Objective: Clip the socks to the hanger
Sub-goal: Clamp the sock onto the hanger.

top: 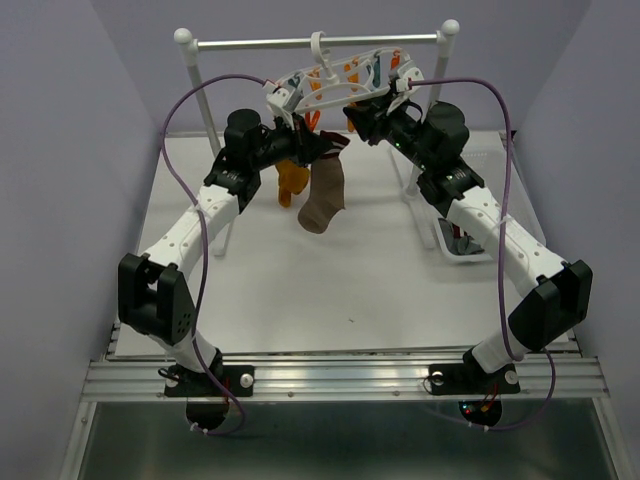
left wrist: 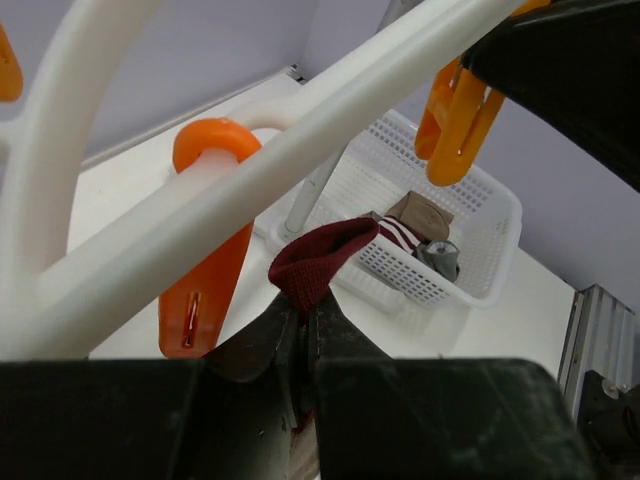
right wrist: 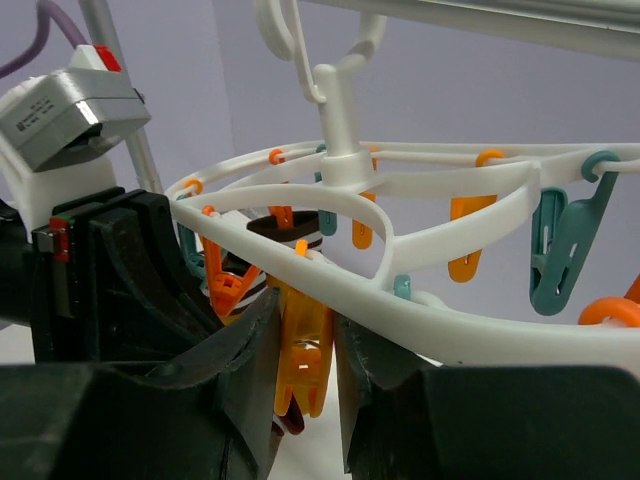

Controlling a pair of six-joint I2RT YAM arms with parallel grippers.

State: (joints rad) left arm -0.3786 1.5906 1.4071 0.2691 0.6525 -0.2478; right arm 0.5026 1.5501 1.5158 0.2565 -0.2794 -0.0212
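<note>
Maroon sock (left wrist: 320,255) is sitting just under the hanger (left wrist: 300,150), where you're pinching its cuff in your left gripper (left wrist: 307,318); your right gripper (right wrist: 305,345) is squeezing an orange clip (right wrist: 303,388); hanger is hanging on the rail (top: 320,42)

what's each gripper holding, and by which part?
Left gripper pinches a sock by its dark red cuff. Right gripper is shut on an orange clip of the hanger, squeezing its two sides.

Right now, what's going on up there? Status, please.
Left gripper shut on maroon sock cuff. Right gripper squeezing orange clip on hanger. Orange sock hangs close by, no obstruction seen.
</note>
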